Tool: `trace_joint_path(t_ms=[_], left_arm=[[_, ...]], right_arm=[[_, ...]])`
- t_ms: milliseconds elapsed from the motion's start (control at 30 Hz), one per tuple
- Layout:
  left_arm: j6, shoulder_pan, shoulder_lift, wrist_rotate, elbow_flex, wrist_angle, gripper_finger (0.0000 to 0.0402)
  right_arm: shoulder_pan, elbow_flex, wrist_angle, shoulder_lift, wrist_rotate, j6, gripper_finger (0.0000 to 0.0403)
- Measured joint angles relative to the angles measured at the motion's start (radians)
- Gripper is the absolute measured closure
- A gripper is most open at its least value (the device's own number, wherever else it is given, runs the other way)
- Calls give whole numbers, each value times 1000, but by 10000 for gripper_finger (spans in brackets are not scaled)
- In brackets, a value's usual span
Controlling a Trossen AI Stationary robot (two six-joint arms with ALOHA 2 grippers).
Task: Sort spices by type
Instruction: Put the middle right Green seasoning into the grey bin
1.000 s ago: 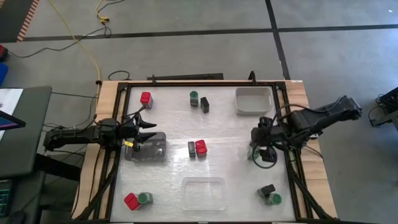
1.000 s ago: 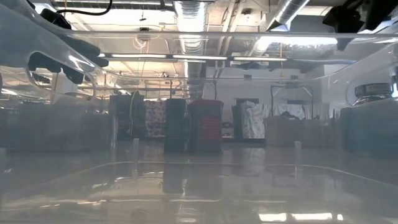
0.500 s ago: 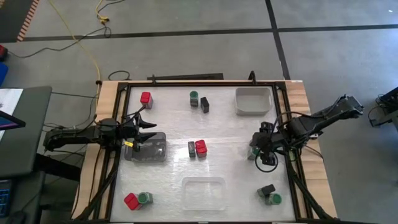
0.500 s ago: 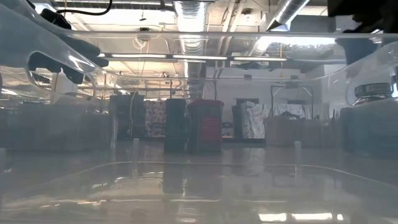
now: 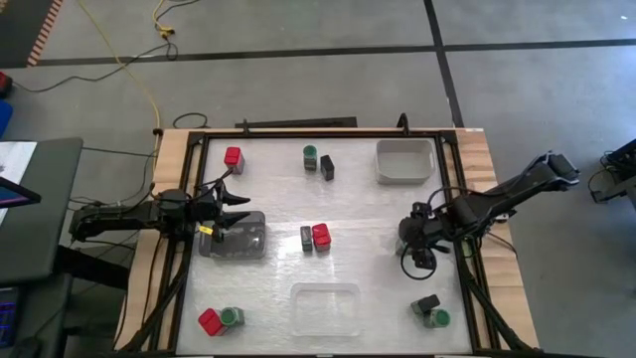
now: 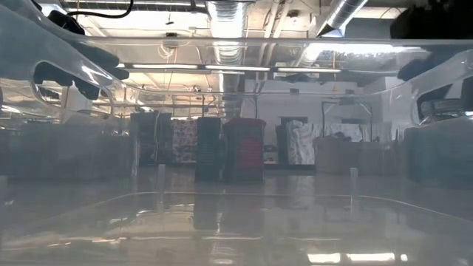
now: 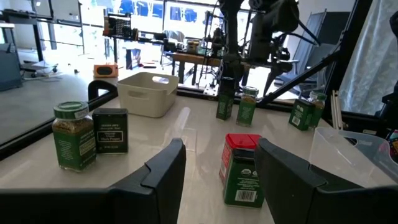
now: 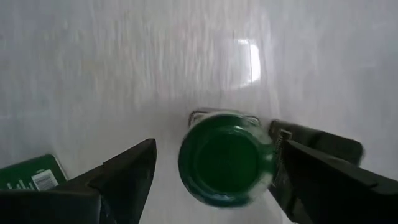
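My right gripper (image 5: pixel 414 242) is open above a round green-lidded jar (image 8: pixel 225 163), one finger on either side of its lid. The jar stands upright on the table with a black box (image 8: pixel 314 138) beside it. In the high view the gripper hides it. My left gripper (image 5: pixel 238 212) waits open at the table's left, over a grey tray (image 5: pixel 248 244). Other spices stand in pairs: a black box and a red one (image 5: pixel 320 236) at the middle, a green jar (image 5: pixel 310 156) and a black box at the far side. My right gripper comes at the green jar from above, pointing down. One finger (image 8: pixel 323 177) stands right at the edge of the lid (image 8: pixel 268 155), and I cannot tell whether it touches. The other finger (image 8: pixel 124 180) is clear of it.
A white bin (image 5: pixel 404 161) sits at the far right and a clear tray (image 5: pixel 325 306) at the near middle. More spices: a red one (image 5: pixel 234 156) far left, a red and a green (image 5: pixel 220 319) near left, a black and a green (image 5: pixel 432 312) near right.
My right gripper has moved down. It now covers the green jar, which earlier showed beside it in the high view. My left arm has kept still.
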Motion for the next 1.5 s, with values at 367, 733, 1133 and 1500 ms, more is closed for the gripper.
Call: trace_joint_path(t_ms=[367,733,1133,1500], left_arm=[[0,0,0,0,0,0,219],[0,0,0,0,0,0,219],[0,0,0,0,0,0,219],[0,0,0,0,0,0,219]], right_arm=[[-2,-3,16,123,-8,0,51],[-12,-3,51,190,-9,7,139],[-55,6,44,189,-33,10,184],[-122,291,13,189,-34,-14,184]])
